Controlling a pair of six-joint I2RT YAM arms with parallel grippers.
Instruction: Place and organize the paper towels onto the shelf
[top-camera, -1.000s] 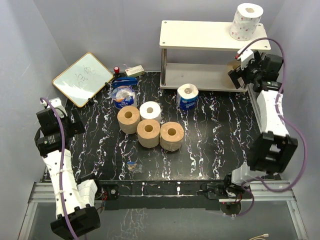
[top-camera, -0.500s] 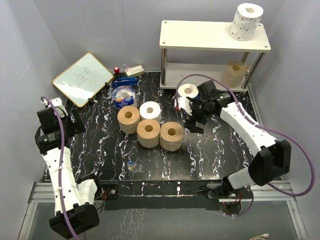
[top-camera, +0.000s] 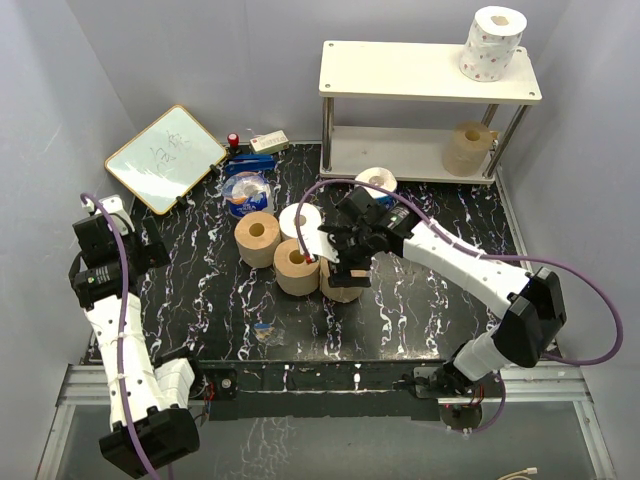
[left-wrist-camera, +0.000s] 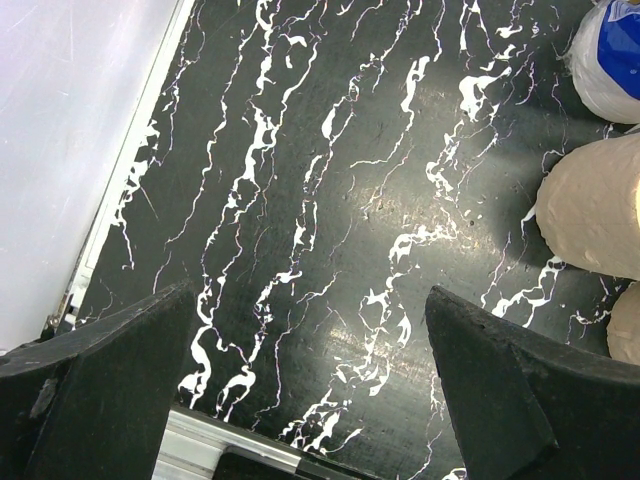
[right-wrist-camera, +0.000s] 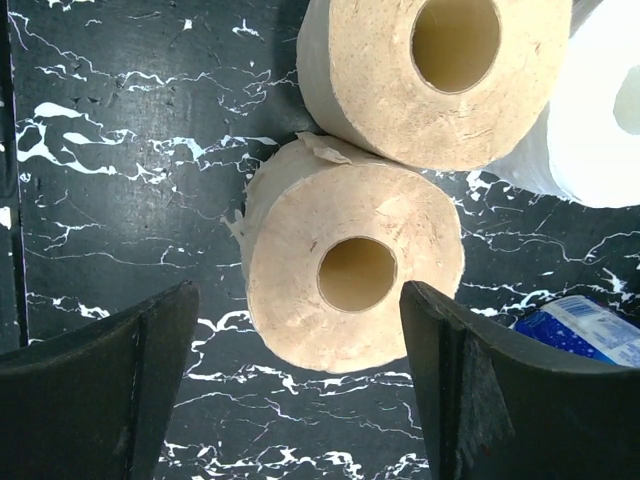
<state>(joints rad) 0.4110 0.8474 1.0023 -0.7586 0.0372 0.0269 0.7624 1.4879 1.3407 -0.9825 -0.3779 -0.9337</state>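
The shelf (top-camera: 400, 72) stands at the back right. The dotted roll (top-camera: 492, 40) is on its top board and one tan roll (top-camera: 470, 148) on its lower board. On the table stand three tan rolls (top-camera: 258, 238), (top-camera: 297, 266), (top-camera: 343, 284), the white roll (top-camera: 300, 220) and the blue-wrapped roll (top-camera: 376, 182). My right gripper (top-camera: 340, 255) is open just above the front tan roll (right-wrist-camera: 355, 270), one finger on each side and neither touching it. Beside it are a second tan roll (right-wrist-camera: 440, 70), the white roll (right-wrist-camera: 600, 130) and the blue-wrapped roll (right-wrist-camera: 590, 330). My left gripper (top-camera: 135, 250) is open and empty at the far left (left-wrist-camera: 310, 295).
A framed whiteboard (top-camera: 165, 157) lies at the back left, with a red-capped item (top-camera: 233, 140), a blue tool (top-camera: 245, 160) and a small white box (top-camera: 268, 142) behind a blue-and-white bag (top-camera: 247, 192). A small wrapper (top-camera: 265, 330) lies near the front edge.
My right arm has swung from the shelf's lower board, where a tan roll now stands, across the table to above the front tan roll. The left arm has not moved.
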